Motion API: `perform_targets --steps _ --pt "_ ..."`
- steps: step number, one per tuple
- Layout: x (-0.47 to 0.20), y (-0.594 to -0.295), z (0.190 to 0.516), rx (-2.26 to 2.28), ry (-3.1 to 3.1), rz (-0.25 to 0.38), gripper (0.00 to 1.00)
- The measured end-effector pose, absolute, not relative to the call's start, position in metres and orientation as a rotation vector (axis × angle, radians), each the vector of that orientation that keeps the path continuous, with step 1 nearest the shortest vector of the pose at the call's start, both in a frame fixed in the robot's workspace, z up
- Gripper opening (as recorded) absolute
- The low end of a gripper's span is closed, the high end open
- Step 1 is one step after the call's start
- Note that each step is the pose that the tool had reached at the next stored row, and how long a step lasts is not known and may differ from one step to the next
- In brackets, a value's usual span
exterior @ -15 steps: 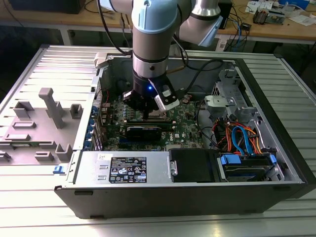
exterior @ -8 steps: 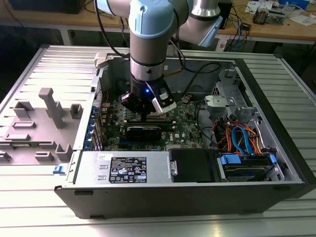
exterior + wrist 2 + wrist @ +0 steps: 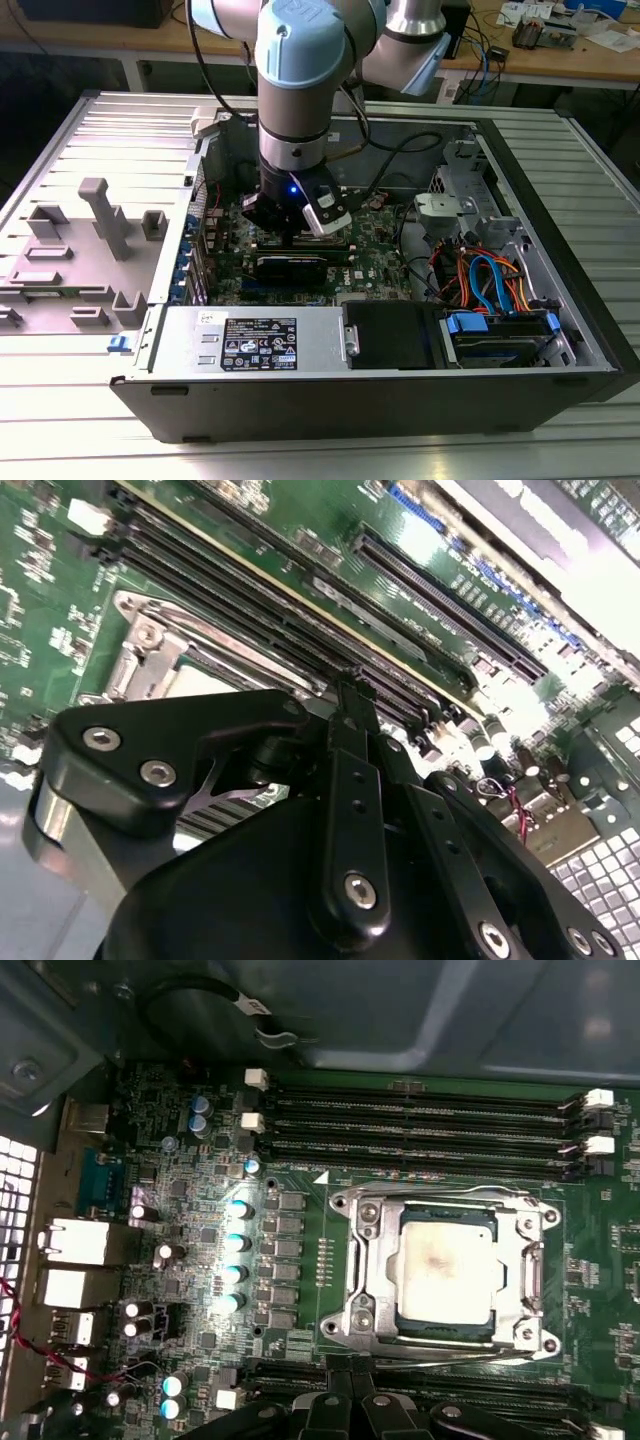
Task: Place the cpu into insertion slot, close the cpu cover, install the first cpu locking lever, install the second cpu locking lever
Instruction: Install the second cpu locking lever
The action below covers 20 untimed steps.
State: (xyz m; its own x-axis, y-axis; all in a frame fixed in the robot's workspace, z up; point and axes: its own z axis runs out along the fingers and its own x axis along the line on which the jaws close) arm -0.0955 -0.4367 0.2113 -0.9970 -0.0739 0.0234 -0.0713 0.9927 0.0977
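The cpu (image 3: 445,1265) sits in the insertion slot (image 3: 447,1328) with the cpu cover (image 3: 375,1270) closed over it. The end effector (image 3: 350,1405) hovers beside the socket; it is fully closed and empty.

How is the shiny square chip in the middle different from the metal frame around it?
The cpu is a solid, flat, dull silver square with a smudgy mark on top; the cpu cover is a brighter frame with a big square window in its middle. The cpu is smaller and shows through that window; the cpu cover is wider and lies closed around the cpu's edges. Both are square, metal, and lie flat on the green circuit board.
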Motion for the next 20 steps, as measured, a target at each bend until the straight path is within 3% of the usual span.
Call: perform_targets --steps 8,20 --pt "-0.1003 -0.4360 0.2098 0.114 -3.107 -0.195 0.11" --pt "-0.1007 -0.4348 0.2057 0.114 -3.107 -0.196 0.11"
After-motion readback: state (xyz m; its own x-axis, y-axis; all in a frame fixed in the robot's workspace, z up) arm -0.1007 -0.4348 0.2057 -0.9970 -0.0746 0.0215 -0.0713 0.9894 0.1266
